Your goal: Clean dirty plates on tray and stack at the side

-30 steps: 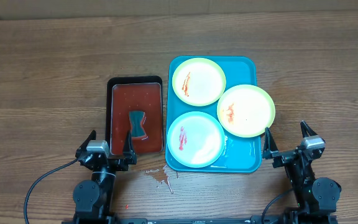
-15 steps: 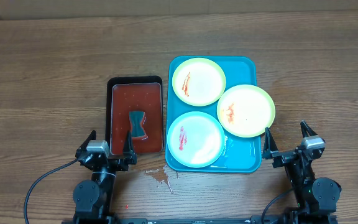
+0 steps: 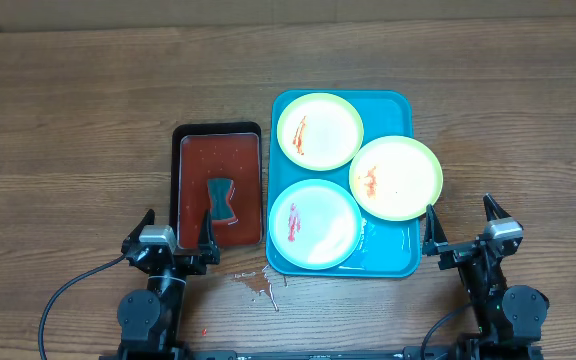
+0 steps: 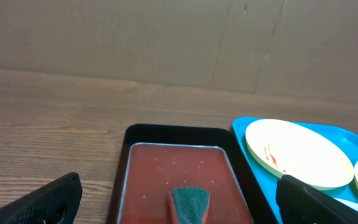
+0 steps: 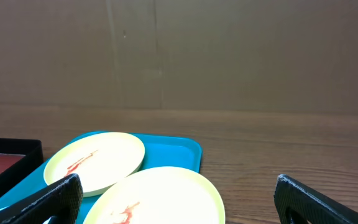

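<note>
The turquoise tray [image 3: 396, 104] holds three plates with red sauce smears. A yellow-green-rimmed plate [image 3: 319, 130] lies at the back, also in the left wrist view [image 4: 297, 162] and the right wrist view [image 5: 95, 162]. A second yellow-green-rimmed plate [image 3: 396, 178] overhangs the tray's right rim, also in the right wrist view [image 5: 160, 198]. A light-blue-rimmed plate [image 3: 313, 223] lies at the front left. My left gripper [image 3: 176, 235] is open and empty near the table's front. My right gripper [image 3: 464, 228] is open and empty just right of the tray's front corner.
A black tray [image 3: 218, 186] with red liquid sits left of the turquoise tray, and a green and orange sponge [image 3: 222, 198] lies in it, also in the left wrist view [image 4: 189, 204]. A red spill [image 3: 260, 284] marks the table near the front. Cardboard stands behind the table.
</note>
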{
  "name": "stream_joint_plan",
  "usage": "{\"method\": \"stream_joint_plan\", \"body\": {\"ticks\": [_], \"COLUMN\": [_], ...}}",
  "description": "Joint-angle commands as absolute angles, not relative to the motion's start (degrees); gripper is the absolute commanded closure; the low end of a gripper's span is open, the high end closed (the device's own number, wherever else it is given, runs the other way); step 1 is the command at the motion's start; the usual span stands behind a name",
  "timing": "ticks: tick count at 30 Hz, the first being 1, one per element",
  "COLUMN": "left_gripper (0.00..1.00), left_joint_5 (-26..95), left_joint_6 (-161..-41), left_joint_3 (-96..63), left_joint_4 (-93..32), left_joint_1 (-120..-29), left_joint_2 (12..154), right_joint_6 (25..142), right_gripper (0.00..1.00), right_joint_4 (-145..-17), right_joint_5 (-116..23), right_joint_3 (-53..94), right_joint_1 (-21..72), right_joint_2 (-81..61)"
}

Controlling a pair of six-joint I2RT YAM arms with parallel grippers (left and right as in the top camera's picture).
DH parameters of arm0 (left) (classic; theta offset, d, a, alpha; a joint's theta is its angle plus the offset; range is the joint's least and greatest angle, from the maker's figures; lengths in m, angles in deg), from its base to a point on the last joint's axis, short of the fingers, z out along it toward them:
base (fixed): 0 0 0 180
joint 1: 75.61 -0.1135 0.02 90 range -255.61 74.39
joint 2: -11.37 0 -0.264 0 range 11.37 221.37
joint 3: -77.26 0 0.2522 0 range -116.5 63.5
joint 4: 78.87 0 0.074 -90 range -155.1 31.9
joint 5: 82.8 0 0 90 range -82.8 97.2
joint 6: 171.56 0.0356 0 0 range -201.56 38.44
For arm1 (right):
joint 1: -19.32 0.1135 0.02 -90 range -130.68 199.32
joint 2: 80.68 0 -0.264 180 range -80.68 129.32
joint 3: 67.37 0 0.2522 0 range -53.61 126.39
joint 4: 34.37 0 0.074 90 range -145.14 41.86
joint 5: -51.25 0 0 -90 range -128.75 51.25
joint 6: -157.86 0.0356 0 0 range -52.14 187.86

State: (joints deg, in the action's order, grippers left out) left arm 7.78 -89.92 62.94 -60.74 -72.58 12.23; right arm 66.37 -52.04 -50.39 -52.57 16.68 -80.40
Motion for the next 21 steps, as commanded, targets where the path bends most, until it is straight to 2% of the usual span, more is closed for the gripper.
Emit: {"method": "stream_joint_plan", "body": {"ticks": [1,7,10,15,21], "left_gripper": [0.00,0.00,0.00,0.00,0.00], "left_joint_5": [7.71,11.51,11.84,14.44,20.93], "left_joint_6": [-88.87,-93.83,-95.51,-95.12,-92.47], "left_joint_3": [63.23,61.94,57.44,43.08,20.34], "left_joint_4": [-60.92,-71.80,-70.67,-58.06,-38.45], "left_joint_1": [-72.21,-72.21,-72.21,-72.21,-72.21], "left_joint_2": [11.62,11.62,12.36,20.80,39.92], "right_joint_6": [66.83,76.05,77.10,77.08,76.84], "right_gripper": [0.00,0.00,0.00,0.00,0.00], "right_joint_4": [-51.62,-46.38,-47.80,-58.11,-80.95], "right_joint_5": [-51.46,-60.95,-64.62,-66.04,-65.84], "right_joint_3": [-53.14,-51.78,-47.61,-34.43,-11.17], "right_joint_1": [16.40,16.40,16.40,16.40,16.40], "right_joint_2": [-80.40,-80.40,-79.88,-73.67,-55.51]}}
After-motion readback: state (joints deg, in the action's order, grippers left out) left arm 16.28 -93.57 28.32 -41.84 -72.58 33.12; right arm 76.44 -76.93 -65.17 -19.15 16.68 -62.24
